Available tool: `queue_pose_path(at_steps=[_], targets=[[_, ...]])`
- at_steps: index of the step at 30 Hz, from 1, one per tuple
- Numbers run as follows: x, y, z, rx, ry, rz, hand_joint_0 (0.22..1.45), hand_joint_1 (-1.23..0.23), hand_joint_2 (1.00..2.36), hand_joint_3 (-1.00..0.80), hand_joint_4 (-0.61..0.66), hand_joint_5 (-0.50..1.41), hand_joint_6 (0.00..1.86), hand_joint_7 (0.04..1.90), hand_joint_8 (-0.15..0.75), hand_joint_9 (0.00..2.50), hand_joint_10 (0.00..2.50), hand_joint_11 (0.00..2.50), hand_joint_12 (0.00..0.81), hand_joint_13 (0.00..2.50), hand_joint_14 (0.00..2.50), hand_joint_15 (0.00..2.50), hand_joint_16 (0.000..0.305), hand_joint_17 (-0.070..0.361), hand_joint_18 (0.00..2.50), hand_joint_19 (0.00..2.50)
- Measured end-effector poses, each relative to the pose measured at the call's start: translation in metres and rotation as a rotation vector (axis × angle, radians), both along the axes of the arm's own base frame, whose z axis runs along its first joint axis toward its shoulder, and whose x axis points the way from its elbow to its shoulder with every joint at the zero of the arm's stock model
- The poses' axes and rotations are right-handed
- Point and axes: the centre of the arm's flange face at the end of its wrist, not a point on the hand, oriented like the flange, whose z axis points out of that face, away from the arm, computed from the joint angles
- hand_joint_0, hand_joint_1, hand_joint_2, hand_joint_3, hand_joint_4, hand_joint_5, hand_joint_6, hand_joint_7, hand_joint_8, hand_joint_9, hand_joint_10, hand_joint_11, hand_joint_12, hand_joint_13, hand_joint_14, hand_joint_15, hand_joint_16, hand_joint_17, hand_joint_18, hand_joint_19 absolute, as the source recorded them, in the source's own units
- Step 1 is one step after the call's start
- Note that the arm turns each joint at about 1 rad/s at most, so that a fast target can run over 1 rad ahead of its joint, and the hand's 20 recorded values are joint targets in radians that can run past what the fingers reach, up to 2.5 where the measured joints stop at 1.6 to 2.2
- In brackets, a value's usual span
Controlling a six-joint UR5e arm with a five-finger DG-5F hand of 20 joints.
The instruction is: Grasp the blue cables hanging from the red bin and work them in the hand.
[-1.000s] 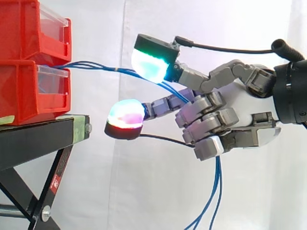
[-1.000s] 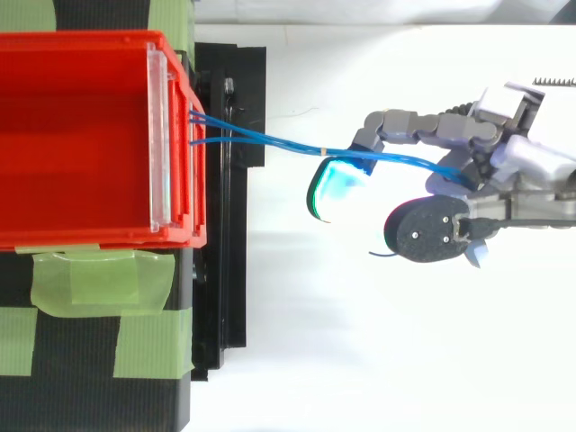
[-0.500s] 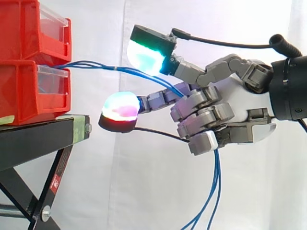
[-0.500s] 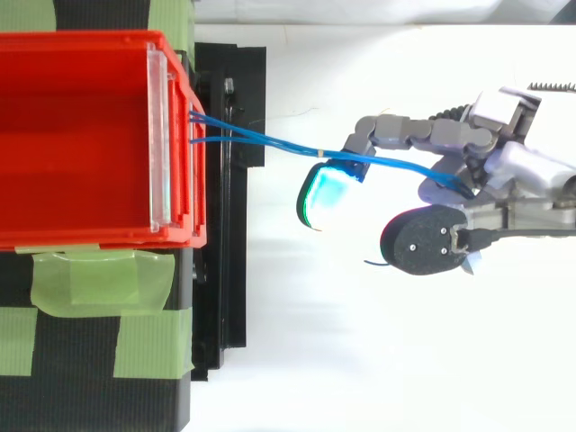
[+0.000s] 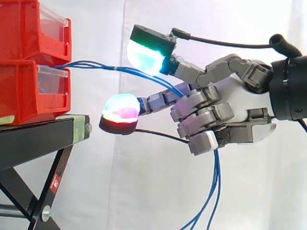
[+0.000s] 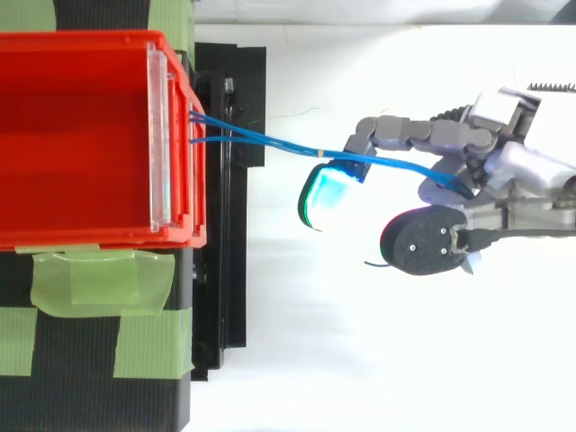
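The hand [image 5: 235,103] closes its curled fingers around the blue cables [image 5: 103,65] well out in front of the red bin [image 5: 29,91], apparently to draw them clear for working. The cables run lengthwise from the bin's front to the hand, sloping slightly down, then hang straight below it.

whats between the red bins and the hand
The blue cables: in the side view they run from the bins to the hand, whose fingers curl round them. The top view shows the same span.
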Motion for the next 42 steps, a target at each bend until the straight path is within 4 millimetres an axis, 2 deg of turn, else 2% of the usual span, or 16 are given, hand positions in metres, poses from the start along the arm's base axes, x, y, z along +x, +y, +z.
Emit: queue_pose_path(at_steps=[12, 42], targets=[[-0.0001, -0.0003, -0.0001, 0.000, 0.000, -0.001, 0.85, -0.58, 1.00, -0.90, 0.22, 0.26, 0.00, 1.35, 0.454, 1.83, 2.50, 2.50, 0.561, 1.93, 2.50, 1.44, 0.212, 0.159, 2.50, 0.76], [0.0000, 0.0000, -0.0001, 0.000, 0.000, 0.000, 0.85, -0.57, 1.01, -0.88, 0.24, 0.26, 0.00, 1.35, 0.454, 1.81, 2.50, 2.50, 0.537, 1.90, 2.50, 1.39, 0.205, 0.153, 2.50, 0.76]])
